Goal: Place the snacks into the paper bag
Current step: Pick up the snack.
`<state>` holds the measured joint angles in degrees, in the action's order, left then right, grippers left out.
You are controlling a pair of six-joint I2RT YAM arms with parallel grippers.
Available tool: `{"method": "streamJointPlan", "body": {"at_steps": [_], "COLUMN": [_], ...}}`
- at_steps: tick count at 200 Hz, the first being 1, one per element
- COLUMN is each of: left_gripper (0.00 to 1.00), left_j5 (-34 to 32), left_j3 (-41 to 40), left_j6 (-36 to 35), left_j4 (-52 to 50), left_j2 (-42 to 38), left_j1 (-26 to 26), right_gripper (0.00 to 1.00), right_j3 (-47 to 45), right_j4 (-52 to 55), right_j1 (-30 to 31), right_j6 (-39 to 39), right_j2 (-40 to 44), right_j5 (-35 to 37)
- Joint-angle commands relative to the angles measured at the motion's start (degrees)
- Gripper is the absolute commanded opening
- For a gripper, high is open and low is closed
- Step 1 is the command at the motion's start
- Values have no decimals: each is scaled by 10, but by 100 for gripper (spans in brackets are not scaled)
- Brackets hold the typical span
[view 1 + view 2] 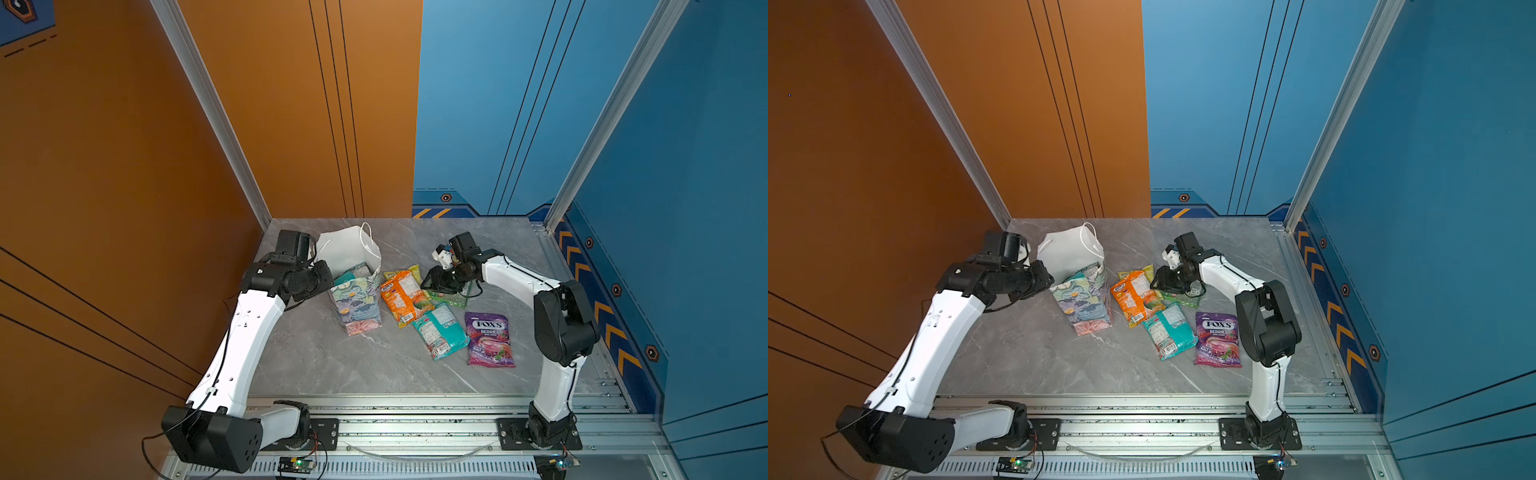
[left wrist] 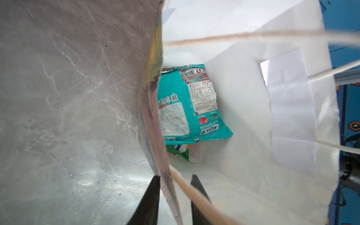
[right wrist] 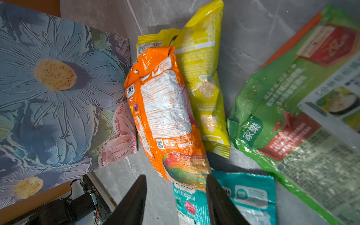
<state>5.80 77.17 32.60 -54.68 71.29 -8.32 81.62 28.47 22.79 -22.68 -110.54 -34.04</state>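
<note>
The flower-printed paper bag (image 1: 357,303) stands upright at the table's left middle. My left gripper (image 2: 175,176) is open but narrow: one finger lies against the outside of the bag's wall (image 2: 153,116), the other is inside, and a cord handle (image 2: 187,187) runs between them. Inside the bag lie a teal packet (image 2: 191,109) and a green one (image 2: 179,153) under it. Right of the bag lie orange (image 1: 401,301), yellow (image 1: 409,272), green (image 1: 453,297), teal (image 1: 440,332) and purple FOX'S (image 1: 488,338) snacks. My right gripper (image 3: 176,176) hangs open over the orange packet's (image 3: 165,109) end.
The orange wall (image 1: 124,166) stands close behind my left arm and the blue wall (image 1: 685,208) runs along the right. An aluminium rail (image 1: 415,415) with both arm bases edges the front. The bare grey tabletop (image 1: 332,365) lies in front of the bag.
</note>
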Motion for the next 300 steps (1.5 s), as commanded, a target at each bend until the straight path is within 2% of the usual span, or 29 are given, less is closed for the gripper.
{"method": "streamJointPlan", "body": {"at_steps": [1,87,126,149,183,256,273,288,300], "left_gripper": [24,6,3,3,1,0,0,0,0], "left_j5": [-7,14,17,21,23,30,31,33,36], "left_j3": [22,28,27,28,29,31,34,36,37], "left_j6": [-9,-18,-20,-19,-21,-24,-26,-26,-27], "left_j4": [-2,-2,-2,-2,-3,-2,-2,-2,-2], "left_j2": [4,12,12,11,5,5,6,8,8], "left_j1": [2,5,6,6,7,12,14,15,16], "right_gripper": [51,50,47,41,45,46,41,29,14], "right_j3": [-9,-19,-34,-42,-46,-21,-22,-23,-23], "right_j4": [-24,-71,-95,-110,-89,-92,-111,-125,-134], "right_j1": [-5,-7,0,4,-3,23,28,29,28], "right_j6": [7,-10,-22,-29,-8,-7,-24,-35,-43], "right_j2": [-16,-57,-63,-65,-45,-77,-79,-94,-95], "right_j5": [-33,-81,-93,-93,-48,-55,-67,-73,-80]}}
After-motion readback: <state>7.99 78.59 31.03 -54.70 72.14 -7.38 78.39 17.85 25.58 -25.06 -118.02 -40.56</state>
